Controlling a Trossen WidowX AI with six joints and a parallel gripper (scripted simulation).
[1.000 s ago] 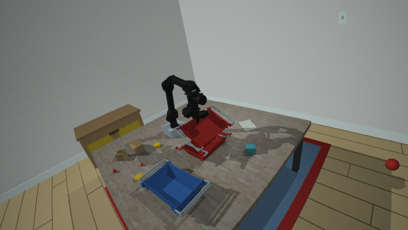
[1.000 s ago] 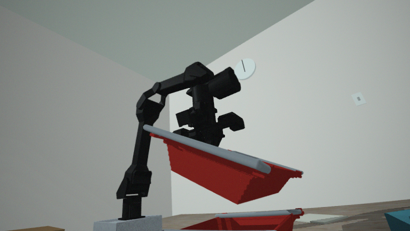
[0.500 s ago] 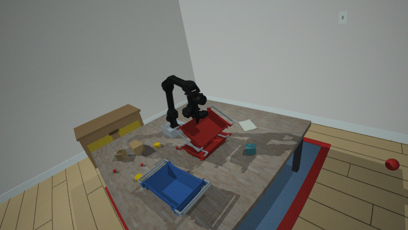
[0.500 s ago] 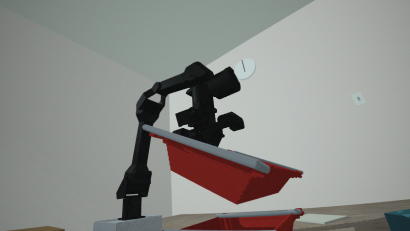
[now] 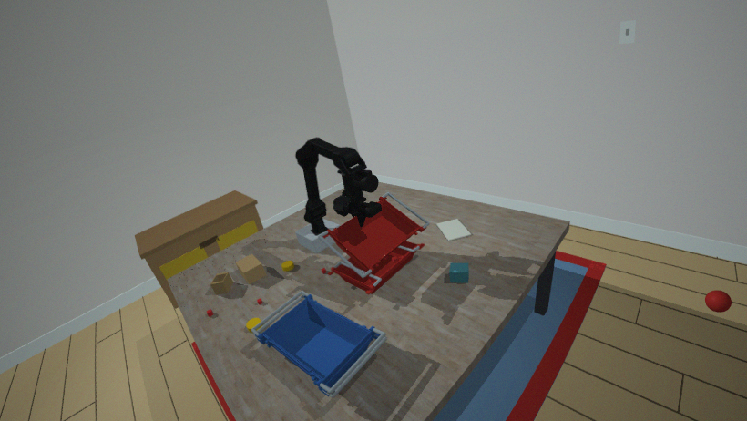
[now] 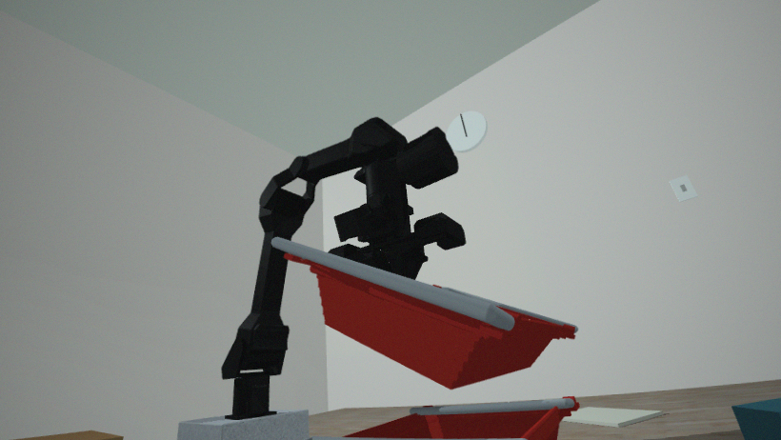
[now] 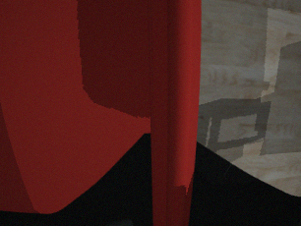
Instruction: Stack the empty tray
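My gripper (image 5: 361,223) (image 7: 162,142) is shut on a long-side rim of the empty red tray (image 5: 383,233) (image 6: 393,330) (image 7: 39,93). That tray is tilted, its side away from the fingers lower, and hangs above the loaded red tray (image 5: 365,284) (image 6: 491,423). A gap shows between them in the exterior view. The held tray's grey bars lie along its ends. The loaded tray's one bar (image 5: 410,250) (image 6: 491,407) runs across its top near one end; the other bar (image 5: 377,282) shows only partly at the near end. The held tray hides most of the load.
A blue tray (image 5: 319,347) with grey bars stands at the front. A teal block (image 5: 458,272) and a pale flat pad (image 5: 454,229) lie to the right. Two tan boxes, yellow discs and small red blocks are on the left of the table (image 5: 501,230).
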